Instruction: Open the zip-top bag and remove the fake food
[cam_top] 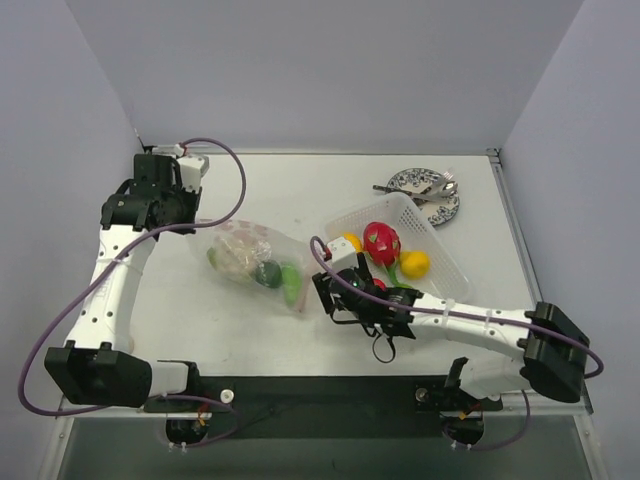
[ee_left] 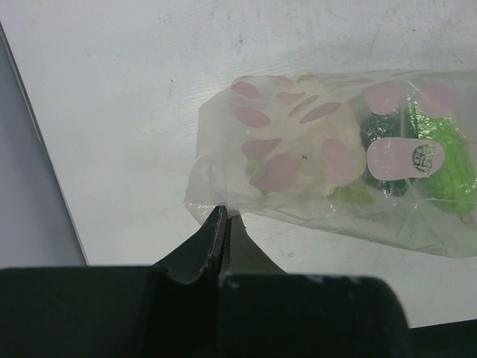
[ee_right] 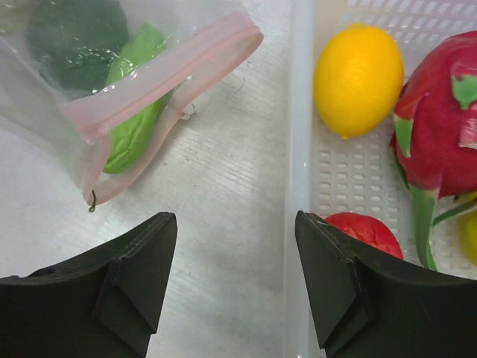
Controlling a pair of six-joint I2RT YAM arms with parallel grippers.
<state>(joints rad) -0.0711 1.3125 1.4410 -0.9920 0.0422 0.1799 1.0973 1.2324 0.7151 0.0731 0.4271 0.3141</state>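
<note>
The zip-top bag [cam_top: 250, 258] lies on the table left of centre, with its pinkish zip strip [ee_right: 160, 78] parted at the mouth. It holds fake food: a pale piece, a dark green piece [ee_right: 74, 41] and a light green piece [ee_right: 134, 123]. My left gripper [ee_left: 221, 214] is shut on the bag's closed back corner. My right gripper [ee_right: 235, 220] is open and empty, low over the table between the bag's mouth and the white tray's rim [ee_right: 300, 112]. The tray holds a lemon [ee_right: 358, 78], a dragon fruit [ee_right: 440, 127] and a red piece [ee_right: 365, 233].
The white mesh tray [cam_top: 440, 262] stands right of centre. A blue-patterned plate [cam_top: 440, 210] with cutlery sits behind it at the back right. Grey walls close in the table's back and sides.
</note>
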